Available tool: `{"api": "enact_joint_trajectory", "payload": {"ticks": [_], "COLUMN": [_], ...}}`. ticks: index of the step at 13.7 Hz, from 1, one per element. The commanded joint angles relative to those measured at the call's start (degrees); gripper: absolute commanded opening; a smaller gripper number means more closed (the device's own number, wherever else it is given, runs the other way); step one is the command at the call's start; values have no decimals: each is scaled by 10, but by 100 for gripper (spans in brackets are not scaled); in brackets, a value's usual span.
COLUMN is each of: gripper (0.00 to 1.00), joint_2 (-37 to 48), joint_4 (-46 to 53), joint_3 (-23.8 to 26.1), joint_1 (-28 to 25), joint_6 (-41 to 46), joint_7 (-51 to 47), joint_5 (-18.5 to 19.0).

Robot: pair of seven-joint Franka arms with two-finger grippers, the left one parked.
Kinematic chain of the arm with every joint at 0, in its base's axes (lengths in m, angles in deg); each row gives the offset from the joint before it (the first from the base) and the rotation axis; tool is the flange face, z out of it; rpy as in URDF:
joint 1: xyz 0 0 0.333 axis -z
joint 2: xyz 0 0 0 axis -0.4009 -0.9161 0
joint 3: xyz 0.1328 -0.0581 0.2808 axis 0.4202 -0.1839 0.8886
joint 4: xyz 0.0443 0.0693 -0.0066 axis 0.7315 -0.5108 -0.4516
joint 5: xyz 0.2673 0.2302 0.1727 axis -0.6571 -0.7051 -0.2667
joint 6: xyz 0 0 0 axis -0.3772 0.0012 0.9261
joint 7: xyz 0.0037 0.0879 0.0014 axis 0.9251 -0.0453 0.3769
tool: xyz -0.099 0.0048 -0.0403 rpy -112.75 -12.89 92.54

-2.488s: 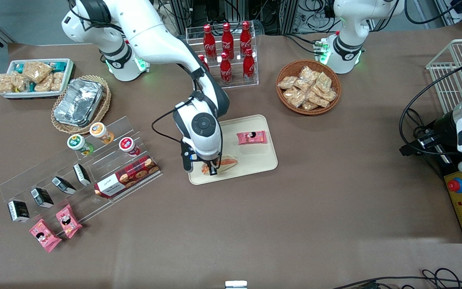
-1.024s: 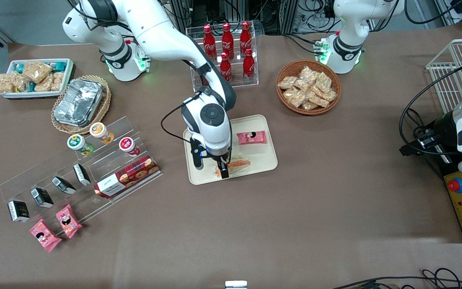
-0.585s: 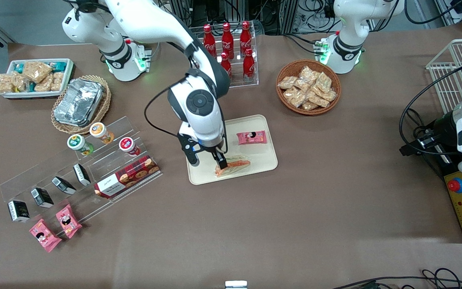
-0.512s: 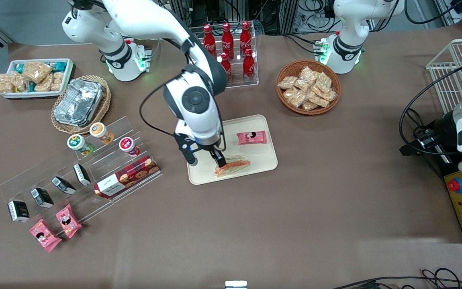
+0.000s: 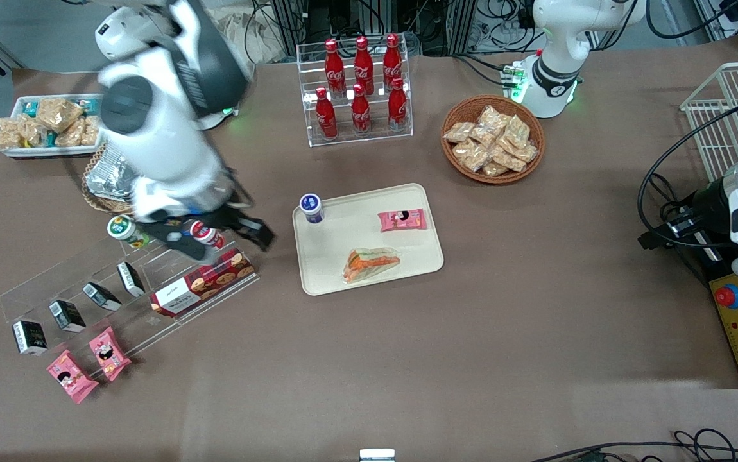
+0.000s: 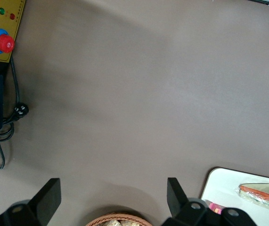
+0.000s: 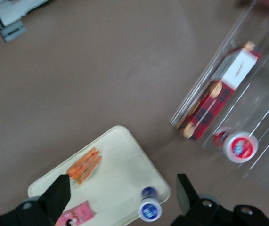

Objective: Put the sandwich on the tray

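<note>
Sandwich, clear-wrapped triangular wedge, now lies released on cream-beige rectangular tray, frame centre. Gripper, spread wide and empty, withdrawn toward frame's left. Task looks done.

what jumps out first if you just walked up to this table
The sandwich lying on the cream tray, with a pink snack packet farther from the front camera and a blue-capped bottle at the tray's corner. The open, empty claw hangs above the clear acrylic rack, beside the plaid cookie box.
</note>
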Motion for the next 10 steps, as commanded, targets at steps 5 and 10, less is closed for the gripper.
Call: {"api": "enact_joint_trajectory", "payload": {"ticks": [5,10], "gripper": [100,100], "joint_2": [79,73], "joint_4": [-47,-31], "joint_3": [156,173], "joint_1": [294,400], "joint_6": [22,15], "joint_7": [264,455], "joint_5": [35,81]}}
